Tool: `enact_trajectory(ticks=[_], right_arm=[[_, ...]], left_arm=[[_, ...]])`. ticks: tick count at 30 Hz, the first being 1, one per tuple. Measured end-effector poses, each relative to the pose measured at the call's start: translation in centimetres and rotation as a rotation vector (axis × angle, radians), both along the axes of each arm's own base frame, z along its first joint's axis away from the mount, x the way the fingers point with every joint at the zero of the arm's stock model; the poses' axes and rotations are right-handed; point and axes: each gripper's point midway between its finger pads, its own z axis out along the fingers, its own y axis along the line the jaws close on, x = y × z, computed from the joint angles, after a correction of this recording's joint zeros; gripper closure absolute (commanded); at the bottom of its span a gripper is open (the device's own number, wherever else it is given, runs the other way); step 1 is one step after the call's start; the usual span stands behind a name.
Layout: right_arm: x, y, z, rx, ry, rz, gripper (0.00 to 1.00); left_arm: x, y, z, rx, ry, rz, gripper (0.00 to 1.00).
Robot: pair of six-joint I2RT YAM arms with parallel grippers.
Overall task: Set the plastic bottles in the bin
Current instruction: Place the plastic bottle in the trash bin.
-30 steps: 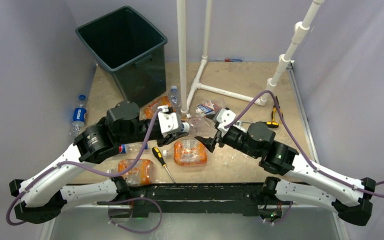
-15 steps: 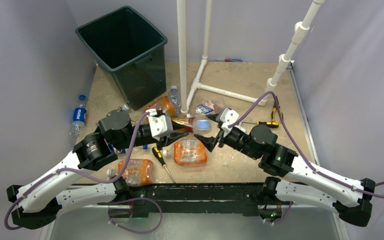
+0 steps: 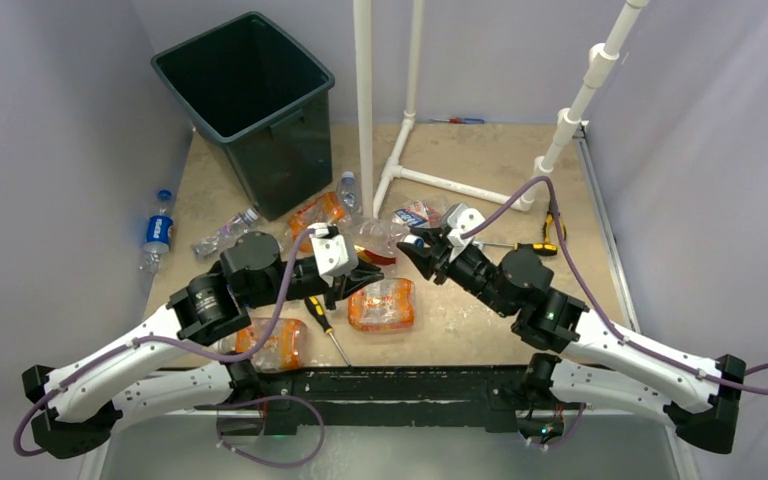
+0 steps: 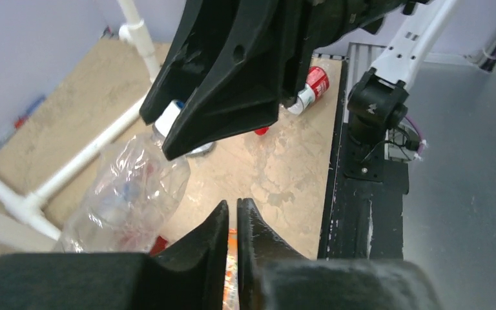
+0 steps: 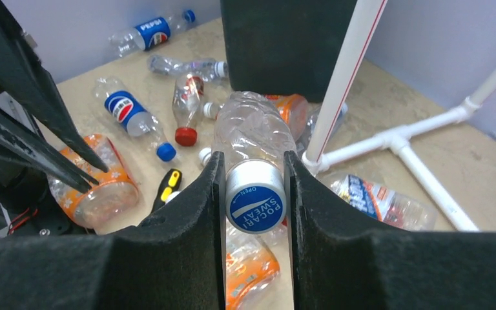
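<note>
My right gripper (image 5: 253, 169) is clamped on the capped neck of a clear bottle (image 5: 252, 129) at mid-table, beside the white pipe frame (image 5: 345, 84). My left gripper (image 4: 231, 213) is pinched closed, holding nothing. The bin (image 3: 282, 150) sits at the far left. I should lift high first to clear the upright pipe and the bin's rim, and release only over the opening.

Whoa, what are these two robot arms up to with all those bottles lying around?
The job is to put the plastic bottles into the dark bin. The right gripper is clamped on the capped end of a clear bottle. The left gripper is shut and empty close by. The other bottles lie on the table among screwdrivers.
</note>
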Motion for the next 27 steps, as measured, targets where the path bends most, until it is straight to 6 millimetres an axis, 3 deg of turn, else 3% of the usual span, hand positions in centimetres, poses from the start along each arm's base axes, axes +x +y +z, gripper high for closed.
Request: enact_trajectory(ticks=[5, 7, 9, 12, 14, 18, 21, 24, 27], right_arm=[[0.3, 0.2, -2.8, -0.007, 0.071, -0.020, 1.00], [0.2, 0.2, -3.2, 0.000, 0.105, -0.019, 1.00], [-0.1, 0.1, -3.3, -0.001, 0.149, -0.017, 1.00], [-0.8, -0.2, -2.4, -0.020, 0.213, -0.003, 1.00], [-1.6, -0.3, -0.6, -0.020, 0.249, 0.022, 1.00], [-3.6, -0.9, 3.3, 0.010, 0.293, 0.092, 1.00], [-5.3, -1.6, 5.8, 0.035, 0.310, 0.153, 1.00], [-6.7, -1.9, 7.9, 0.053, 0.318, 0.211, 1.00], [-7.2, -2.1, 8.4, 0.042, 0.328, 0.232, 1.00]], left_arm=[[1.6, 0.8, -3.4, 0.021, 0.074, 0.128, 0.55], [2.3, 1.6, -3.6, 0.003, 0.078, 0.193, 0.34], [2.5, 2.9, -2.3, -0.048, 0.053, 0.242, 0.19], [2.0, 4.8, 0.8, -0.150, -0.007, 0.269, 0.17], [1.4, 5.9, 3.2, -0.199, -0.059, 0.265, 0.16], [0.9, 5.5, 6.0, -0.181, -0.116, 0.210, 0.14], [0.8, 3.8, 5.8, -0.111, -0.125, 0.148, 0.13], [0.9, 1.9, 3.7, -0.013, -0.105, 0.080, 0.11], [0.6, 0.3, 1.4, 0.061, -0.070, 0.008, 0.09]])
